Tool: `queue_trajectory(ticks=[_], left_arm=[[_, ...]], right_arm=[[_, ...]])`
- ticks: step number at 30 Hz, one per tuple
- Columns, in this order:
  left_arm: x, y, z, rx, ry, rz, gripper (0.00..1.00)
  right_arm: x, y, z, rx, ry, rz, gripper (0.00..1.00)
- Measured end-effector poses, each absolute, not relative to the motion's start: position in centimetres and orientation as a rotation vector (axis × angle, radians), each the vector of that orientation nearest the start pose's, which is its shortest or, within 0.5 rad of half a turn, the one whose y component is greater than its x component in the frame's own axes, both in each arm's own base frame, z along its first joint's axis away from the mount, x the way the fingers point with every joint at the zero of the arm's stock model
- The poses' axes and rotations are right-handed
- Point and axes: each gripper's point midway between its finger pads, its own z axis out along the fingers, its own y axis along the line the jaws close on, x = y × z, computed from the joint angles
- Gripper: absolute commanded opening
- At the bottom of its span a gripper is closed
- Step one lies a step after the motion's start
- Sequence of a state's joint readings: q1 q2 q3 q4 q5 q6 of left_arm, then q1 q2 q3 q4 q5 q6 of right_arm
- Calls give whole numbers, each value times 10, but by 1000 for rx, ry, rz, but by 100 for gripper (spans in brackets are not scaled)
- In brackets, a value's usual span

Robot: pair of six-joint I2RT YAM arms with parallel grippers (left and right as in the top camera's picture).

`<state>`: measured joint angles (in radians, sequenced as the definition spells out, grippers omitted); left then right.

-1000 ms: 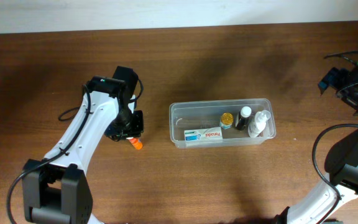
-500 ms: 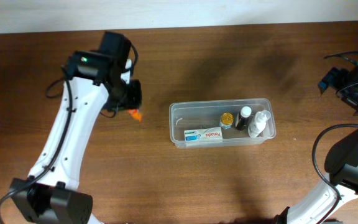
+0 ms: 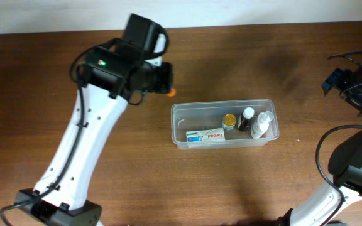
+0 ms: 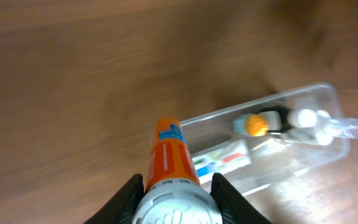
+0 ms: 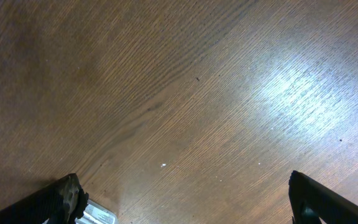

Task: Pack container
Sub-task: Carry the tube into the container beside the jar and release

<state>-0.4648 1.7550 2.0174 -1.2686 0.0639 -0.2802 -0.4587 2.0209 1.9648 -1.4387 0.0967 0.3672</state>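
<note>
Clear plastic is the material of the container (image 3: 193, 119), a rectangular tub with rounded corners and a rim, which is found lying lengthwise on the wooden table (image 3: 263, 182), slightly right of centre in the overhead view. Four articles are recorded inside it. A white-and-blue box (image 3: 205, 136) is laid flat against the near wall, toward the left half. A small yellow-capped bottle (image 3: 229, 119) is placed just right of the box. A dark bottle with a white cap (image 3: 247, 118) is set beside that, and a white spray bottle (image 3: 264, 124) is lodged at the right end, touching or nearly touching the dark bottle. The left part of the tub floor is seen bare.

From the left wrist camera the container (image 4: 303, 155) is observed below and ahead, with its contents visible through the open top.

The left gripper (image 3: 162, 78) is positioned near the far left corner of the tub, off the table. Its jaws are clamped on an orange tube (image 4: 169, 155) with a blue label and a white ribbed cap, the black fingers (image 4: 126, 196) being pressed against either side near the cap. From overhead, the orange end (image 3: 170, 91) is seen just outside the tub's corner.

The right gripper (image 5: 185, 211) is held over bare wood, its jaws set wide apart, well away from the container.
</note>
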Motion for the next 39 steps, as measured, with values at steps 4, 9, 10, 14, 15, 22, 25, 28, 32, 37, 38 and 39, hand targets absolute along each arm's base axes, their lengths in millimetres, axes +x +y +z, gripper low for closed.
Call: queue_trajectory(ticks=[4,9,10,14,15,22,25,28,32,37,38,39], left_arm=[[363,-238,296,377,2534,-422,35],[344,-270,298,484,2510,-466,35],[341,-275,298,502,2509,-470,35],[330,-300,286,581,2522,-481,34],[328,-307,280,601,2532,-480,35],[323,-356,218,776,2595,-441,35],[320,-370,202,830,2597,-433,35],[319,-378,201,852,2578,-442,35],[319,-384,202,858,2558,-455,35],[320,-391,196,868,2552,-459,35],[319,-393,192,873,2558,-456,35],[319,-394,188,878,2564,-452,35]], right_arm=[[353,-193,153,1235,2807,-154,98],[353,-193,153,1235,2807,-154,98],[353,-193,153,1235,2806,-154,98],[353,-193,153,1235,2806,-154,98],[353,-193,153,1235,2807,-154,98],[353,-193,153,1236,2806,-154,98],[353,-193,153,1234,2807,-154,98],[353,-193,153,1235,2807,-154,98],[353,-193,153,1234,2807,-154,98],[353,-193,153,1235,2807,-154,98],[353,-193,153,1235,2806,-154,98],[353,-193,153,1234,2807,-154,98]])
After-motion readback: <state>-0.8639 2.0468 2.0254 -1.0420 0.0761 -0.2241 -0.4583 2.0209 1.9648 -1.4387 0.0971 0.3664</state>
